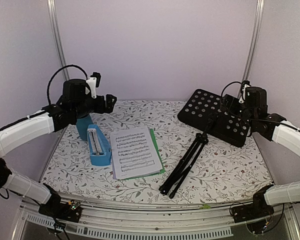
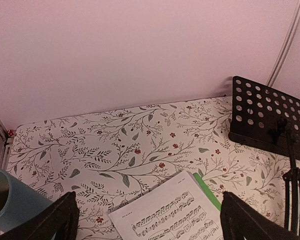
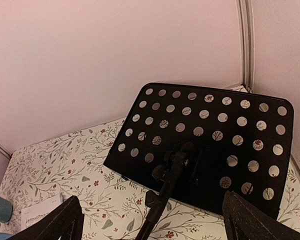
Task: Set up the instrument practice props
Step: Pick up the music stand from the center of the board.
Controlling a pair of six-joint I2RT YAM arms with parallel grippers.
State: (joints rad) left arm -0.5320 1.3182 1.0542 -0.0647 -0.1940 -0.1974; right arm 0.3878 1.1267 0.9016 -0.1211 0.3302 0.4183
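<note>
Presently, the music stand (image 1: pixel 204 136) lies on its side on the surface (image 1: pixel 225 165), legs folded. The sheet-music pages (image 1: pixel 135 152) lie flat left of it — the metronome (image 1: pixel 98 145) just beside them. Left jaws and right jaws stand apart, gripping nothing.

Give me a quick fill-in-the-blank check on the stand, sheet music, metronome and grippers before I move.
The white pages lie on a ____ sheet. The blue metronome lies to the ____ of the pages in the top view. The music stand lies with its perforated desk on the ____ in the top view. The left gripper and right gripper are both ____, holding nothing.
Missing words: green; left; right; open.
</note>
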